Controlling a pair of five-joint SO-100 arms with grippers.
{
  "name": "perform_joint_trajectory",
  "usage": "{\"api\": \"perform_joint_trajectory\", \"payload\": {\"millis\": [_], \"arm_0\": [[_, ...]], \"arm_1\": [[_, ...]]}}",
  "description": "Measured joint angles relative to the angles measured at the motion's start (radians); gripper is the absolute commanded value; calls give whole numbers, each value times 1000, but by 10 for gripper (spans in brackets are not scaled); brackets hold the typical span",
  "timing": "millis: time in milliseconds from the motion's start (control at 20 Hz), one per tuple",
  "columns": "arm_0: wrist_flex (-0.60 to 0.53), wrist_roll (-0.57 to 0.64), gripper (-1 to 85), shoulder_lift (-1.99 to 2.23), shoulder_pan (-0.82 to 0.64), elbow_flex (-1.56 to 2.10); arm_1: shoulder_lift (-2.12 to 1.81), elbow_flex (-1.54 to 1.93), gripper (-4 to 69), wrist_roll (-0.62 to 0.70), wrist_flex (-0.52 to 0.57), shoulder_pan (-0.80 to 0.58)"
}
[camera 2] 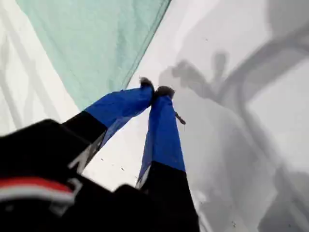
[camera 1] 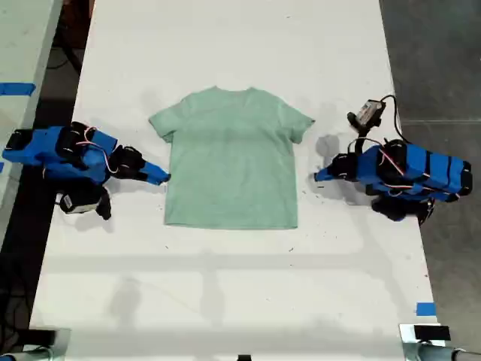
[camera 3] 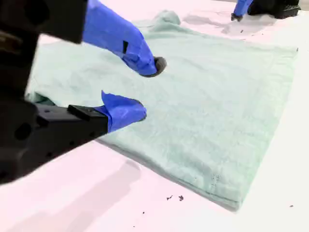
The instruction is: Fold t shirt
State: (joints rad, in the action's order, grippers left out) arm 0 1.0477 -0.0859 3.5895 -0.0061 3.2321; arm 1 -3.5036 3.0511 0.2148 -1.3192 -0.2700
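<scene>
The t shirt is laid flat and unfolded on the white surface, near the middle of the exterior view, with its neck toward 12 o'clock and its hem toward 6 o'clock. Both sleeves are spread out to the sides.

In that view, the first hand is seen at 3 o'clock from the shirt, beside its side edge but apart from it, with a strip of bare surface between. In the first wrist view, the first hand is shown closed, its two tips pressed together with nothing held between them. The shirt is seen off to one side of the tips, and one hem corner is pointed toward the hand.

In the exterior view, the second hand is found at 9 o'clock from the shirt, its tip just at the cloth's side edge. In the second wrist view, the second hand is shown open, the jaws parted and empty, with the shirt spread beneath and beyond them. Whether the lower tip is touching the cloth cannot be told.
</scene>
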Motion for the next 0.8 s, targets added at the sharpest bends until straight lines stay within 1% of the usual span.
{"api": "perform_joint_trajectory", "payload": {"millis": [400, 450, 500, 550, 600, 650, 700, 750, 800], "arm_0": [[0, 0, 114, 0, 0, 0], [0, 0, 114, 0, 0, 0], [0, 0, 114, 0, 0, 0], [0, 0, 114, 0, 0, 0], [0, 0, 114, 0, 0, 0], [2, 0, 114, 0, 0, 0], [2, 0, 114, 0, 0, 0], [2, 0, 114, 0, 0, 0], [2, 0, 114, 0, 0, 0]], "arm_1": [[0, -3, 8, -52, -8, 0], [2, -34, 8, -37, -41, -21], [26, -78, 9, 6, -72, -83], [75, -146, 8, 78, -80, -181], [189, -238, 36, 156, -80, -291], [344, -354, 138, 236, -78, -400], [523, -482, 184, 302, -75, -474], [715, -614, 221, 353, -64, -508], [884, -749, 239, 399, -60, -525]]}}
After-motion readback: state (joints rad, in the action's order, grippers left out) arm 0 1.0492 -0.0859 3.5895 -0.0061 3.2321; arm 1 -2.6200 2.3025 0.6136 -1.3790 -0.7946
